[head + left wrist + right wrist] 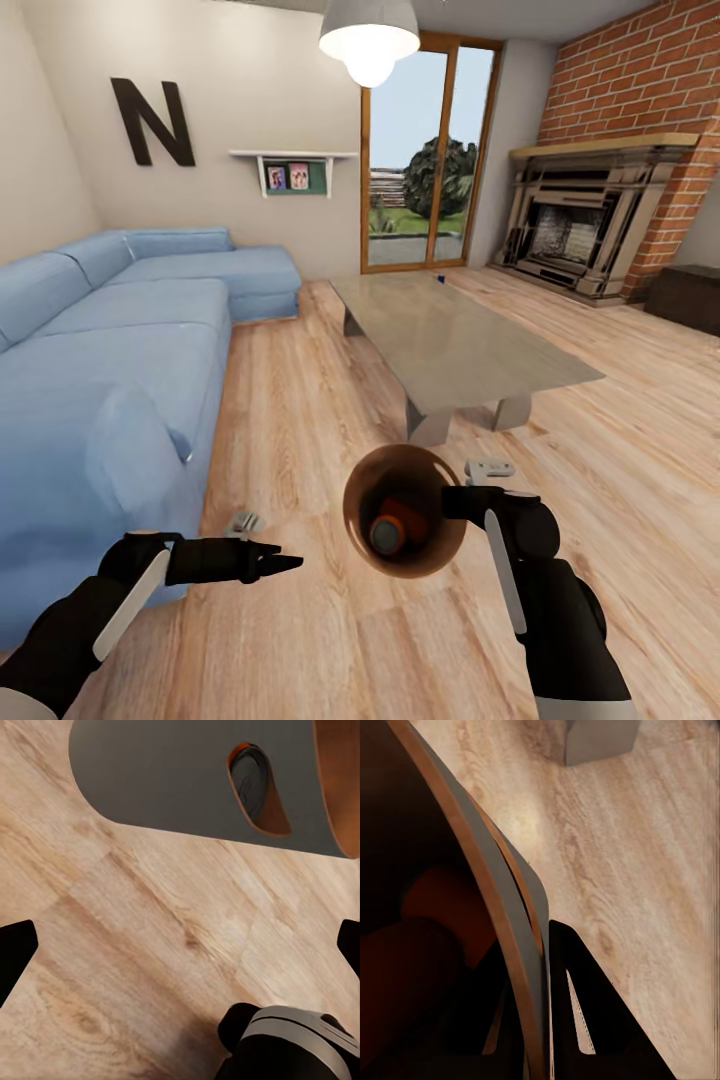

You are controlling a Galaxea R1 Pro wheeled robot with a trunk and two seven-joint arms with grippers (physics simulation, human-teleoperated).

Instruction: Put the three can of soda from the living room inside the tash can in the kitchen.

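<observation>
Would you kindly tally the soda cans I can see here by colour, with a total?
Orange soda cans: 1, lying inside the grey bucket, grey top up.
Dark blue soda cans: 1, a small one at the far end of the low table.
Total: 2

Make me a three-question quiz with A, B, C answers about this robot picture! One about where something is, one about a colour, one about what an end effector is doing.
1. Where is the orange can of soda?
A. on the sofa
B. inside the tash can
C. on the low table

2. What colour is the sofa?
A. blue
B. green
C. red

3. What is the right end effector doing?
A. hanging open
B. resting on the fireplace
C. gripping the bucket's rim

Answers:
1. B, its grey top shows down in the bucket.
2. A, its cushions are pale blue.
3. C, its fingers pinch the thin wall.
</observation>
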